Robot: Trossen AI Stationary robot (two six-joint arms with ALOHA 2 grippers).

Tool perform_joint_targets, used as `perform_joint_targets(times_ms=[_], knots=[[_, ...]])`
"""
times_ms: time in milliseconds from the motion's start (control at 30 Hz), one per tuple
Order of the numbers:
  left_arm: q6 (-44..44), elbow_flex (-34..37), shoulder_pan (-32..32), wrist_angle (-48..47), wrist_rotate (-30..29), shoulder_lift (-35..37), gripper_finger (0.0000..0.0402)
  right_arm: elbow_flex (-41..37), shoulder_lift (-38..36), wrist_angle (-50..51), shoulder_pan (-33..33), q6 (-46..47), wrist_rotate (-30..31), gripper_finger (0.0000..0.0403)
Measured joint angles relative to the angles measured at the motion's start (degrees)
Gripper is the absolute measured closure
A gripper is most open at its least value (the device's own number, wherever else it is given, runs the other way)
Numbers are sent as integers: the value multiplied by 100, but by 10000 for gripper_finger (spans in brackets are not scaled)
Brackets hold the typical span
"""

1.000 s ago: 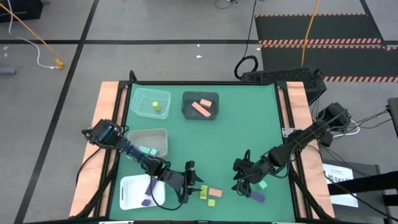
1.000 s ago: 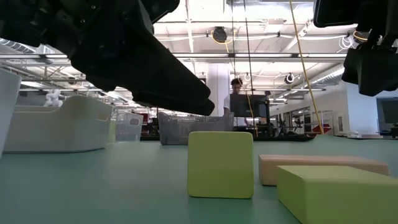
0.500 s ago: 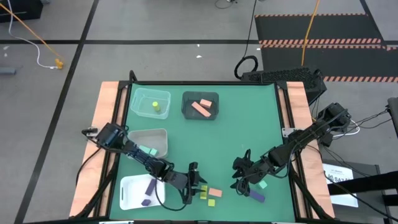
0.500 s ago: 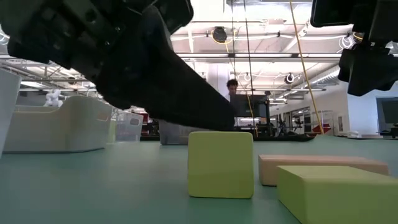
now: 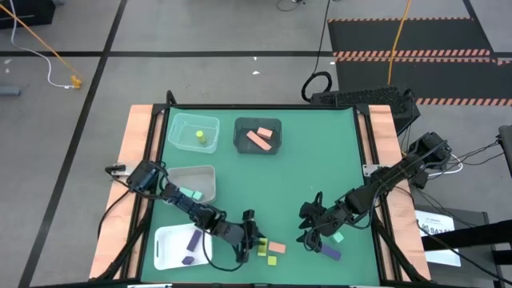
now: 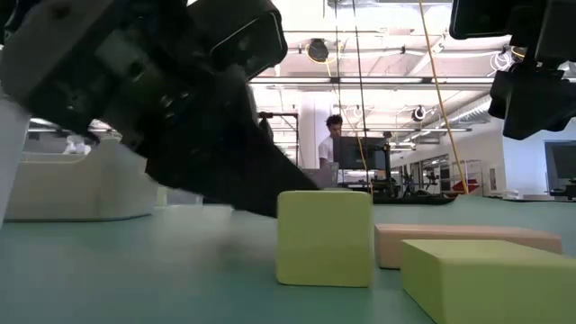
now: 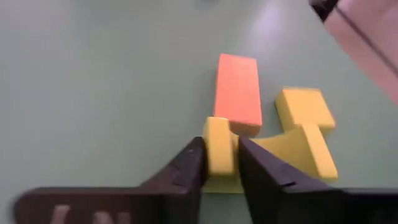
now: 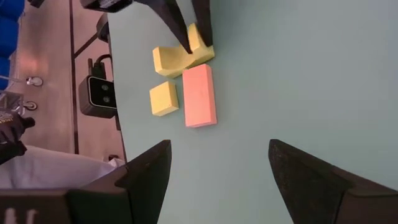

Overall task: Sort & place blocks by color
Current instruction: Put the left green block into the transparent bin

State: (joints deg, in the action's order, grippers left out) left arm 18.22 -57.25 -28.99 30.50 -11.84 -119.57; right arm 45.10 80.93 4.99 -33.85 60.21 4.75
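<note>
My left gripper [image 7: 221, 165] was down at the bottom centre of the high view, jaws pinched on one end of a longer, curved yellow-green block [image 7: 217, 146] — one finger flat on each side face, the wrist camera showed it plainly. That block sat on the green table [image 5: 304, 168], just beside the salmon-orange bar [image 7: 237, 93]; a loose yellow-green cube [image 8: 164, 99] lay close by. My right gripper [image 8: 217, 171] hung over the lower right of the table, fingers spread wide and holding nothing, near a mint-teal block [image 5: 338, 237] and a purple bar [image 5: 330, 253].

My read on the handling: these looked light, rigid, square-edged, probably smooth-faced, so opposite flat sides were the place to take hold. The crowding neighbours were the worry; a lift could drag them along. The clear bin [image 5: 194, 132] at upper left already held a yellow-green piece, so I judged it the destination.
</note>
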Motion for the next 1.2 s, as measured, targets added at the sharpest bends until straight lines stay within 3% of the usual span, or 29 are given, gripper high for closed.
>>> perform_joint_targets(times_ms=[67,167,400,733,900,1033,1200], knots=[[392,-10,8,17,-2,4,356,0,0,2,0,-48,0,145],[1072,-4,22,3,-2,2,357,0,0,5,0,-130,-2,145],[1146,9,-79,50,-48,244,357,0,0,26,0,-269,-7,145],[-451,7,281,-310,-976,1496,357,0,0,93,0,-540,87,145],[-805,9,645,-339,-1510,2350,357,0,0,82,2,-567,731,145],[-1190,4,783,-248,-1944,2949,357,-2,0,81,3,-772,1590,145],[-2115,4,877,439,-2453,3390,357,-2,0,-24,145,-1387,2596,145]])
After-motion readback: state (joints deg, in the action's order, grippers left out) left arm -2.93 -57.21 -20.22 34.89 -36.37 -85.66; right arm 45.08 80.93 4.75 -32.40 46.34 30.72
